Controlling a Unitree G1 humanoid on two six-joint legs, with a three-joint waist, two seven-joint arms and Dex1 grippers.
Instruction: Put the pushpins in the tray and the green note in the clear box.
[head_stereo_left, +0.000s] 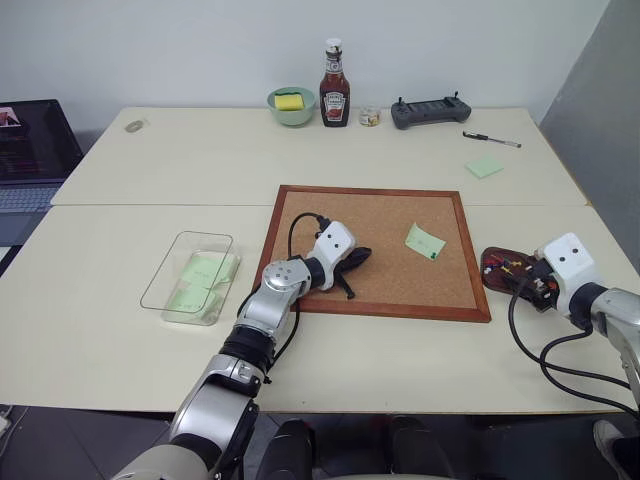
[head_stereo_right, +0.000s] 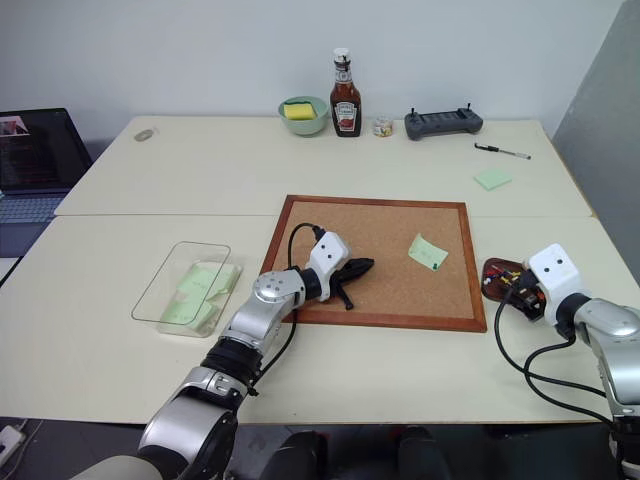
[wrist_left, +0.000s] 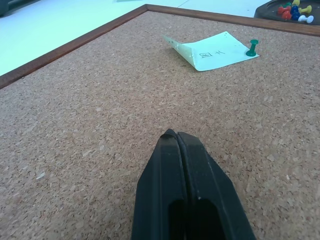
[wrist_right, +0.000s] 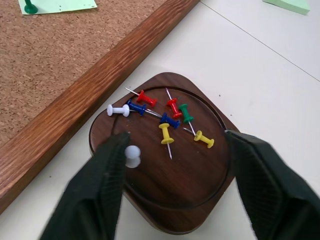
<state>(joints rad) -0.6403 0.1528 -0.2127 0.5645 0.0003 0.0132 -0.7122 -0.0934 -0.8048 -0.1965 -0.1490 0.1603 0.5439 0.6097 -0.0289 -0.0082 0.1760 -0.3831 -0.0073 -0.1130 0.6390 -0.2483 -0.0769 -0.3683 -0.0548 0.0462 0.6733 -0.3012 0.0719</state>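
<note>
Pushpins (wrist_right: 165, 122) heaped in the dark oval tray (wrist_right: 195, 200) off the corkboard's (head_stereo_left: 300, 215) right edge. Leftmost, clear box (head_stereo_left: 165, 285) on the desk (head_stereo_left: 120, 350); left gripper (wrist_left: 177, 137) closed mid-board; green note (head_stereo_left: 424, 241) pinned; right gripper (wrist_right: 175, 145) spread over the tray.

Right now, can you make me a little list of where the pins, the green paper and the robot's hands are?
pushpins: nine lie in the tray, mixed colours
tray: on the table just off the corkboard's edge
green note: on the corkboard, held by one green pin
corkboard: flat on the table
clear box: beside the corkboard on the robot's left, green notes inside
left hand: shut, resting over the corkboard, holding nothing
right hand: open over the tray, a white pin near one finger
</note>
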